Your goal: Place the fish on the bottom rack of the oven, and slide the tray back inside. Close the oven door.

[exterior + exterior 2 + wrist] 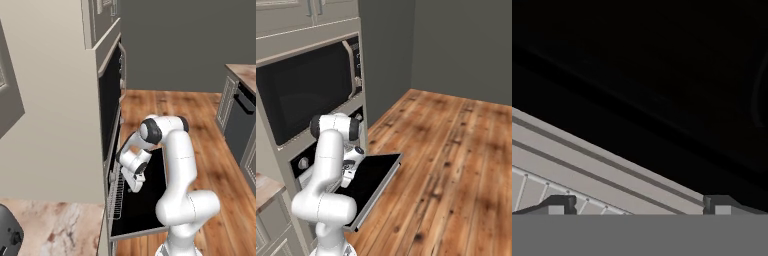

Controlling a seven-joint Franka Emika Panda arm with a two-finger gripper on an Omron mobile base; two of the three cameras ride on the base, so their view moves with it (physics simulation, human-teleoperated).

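The oven [111, 107] sits in tall beige cabinetry, and its black oven door [145, 202] lies open and flat. The bottom rack [116, 194], a silver wire tray, juts a little out of the cavity over the door's hinge edge. My gripper [135, 186] hangs just above the door beside the rack's front edge, pointing toward the cavity. In the hand view my gripper [639, 206] is open with nothing between its fingertips [562, 205]; the rack's wires [529, 192] show at the lower left below the black open door. The fish is out of view.
A microwave [306, 97] is built in above the oven. A marble counter [55, 225] with a dark toaster [7, 237] lies at the lower left. Wood floor [456, 165] stretches right of the door, with cabinets [240, 117] at the far right.
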